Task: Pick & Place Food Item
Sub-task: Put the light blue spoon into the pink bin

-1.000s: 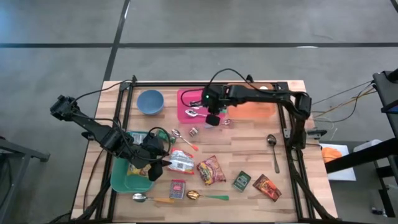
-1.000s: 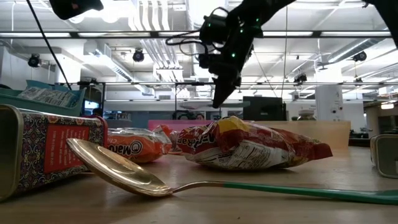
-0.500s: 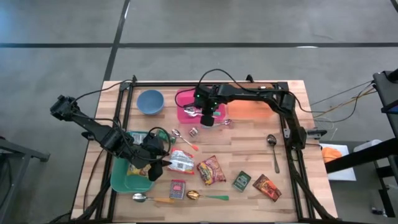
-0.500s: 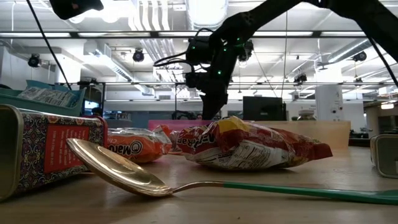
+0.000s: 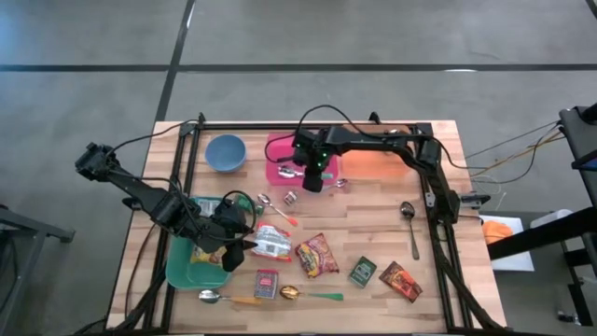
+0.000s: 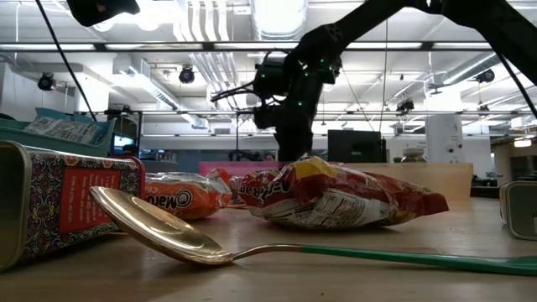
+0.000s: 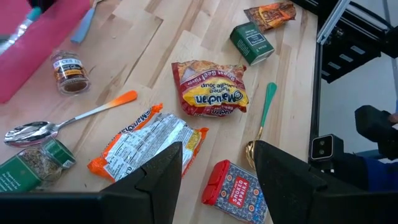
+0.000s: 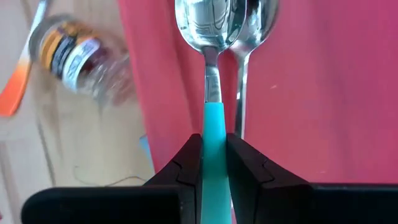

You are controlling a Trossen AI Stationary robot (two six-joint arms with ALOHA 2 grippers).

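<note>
While the arms work: both hang over the wooden desk.
Right end effector: pinched tight on a blue-handled spoon, over the pink tray.
Left end effector: fingers half apart, holding nothing, by the green bin.
Food: noodle packet lies on the desk near the left end effector.

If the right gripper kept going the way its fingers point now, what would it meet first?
Most likely the pink tray. The right gripper is shut on the teal-handled spoon, whose bowl leads, beside a second spoon lying in that tray. Height above it is unclear.
</note>
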